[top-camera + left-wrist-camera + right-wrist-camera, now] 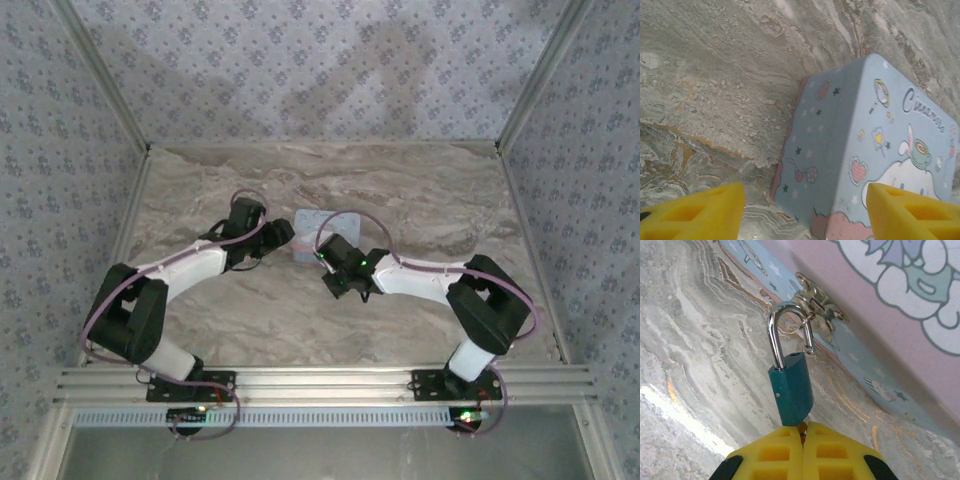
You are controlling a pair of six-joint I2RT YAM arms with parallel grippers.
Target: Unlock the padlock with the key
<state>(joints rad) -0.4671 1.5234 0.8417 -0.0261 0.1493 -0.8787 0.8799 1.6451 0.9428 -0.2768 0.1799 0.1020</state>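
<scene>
While the right gripper point(802, 440) is pressing its yellow fingertips point(782, 436) tight together, it is pinching the key point(801, 428) between them. Only a small brownish tip is showing, and the rest is hidden in the clamp.

Padlock point(792, 390): dark teal body, bright steel shackle point(780, 325). It is hanging directly ahead of the right fingertips, with its underside meeting the exposed tip of the key. The shackle is looping through the metal hasp point(820, 300) farther ahead. The end of its shorter leg appears to be standing just clear of the body's top.

Tin box point(900, 300): pale blue with a partly pink lid and cartoon print. It is lying ahead and to the right of the right gripper, on the marble-patterned tabletop point(700, 365), and it is carrying the hasp on its side wall.

Left gripper point(802, 215): it is standing released, with its yellow pads point(725, 200) spread wide apart. A corner of the tin box is sitting just ahead, in the gap between them. The right-hand pad is overlapping the printed lid in the wrist view, and whether it is touching the lid cannot be told.

Seen from overhead, both grippers are pointing at the tin box from opposite sides, the left one from its left and the right one from its near right.
</scene>
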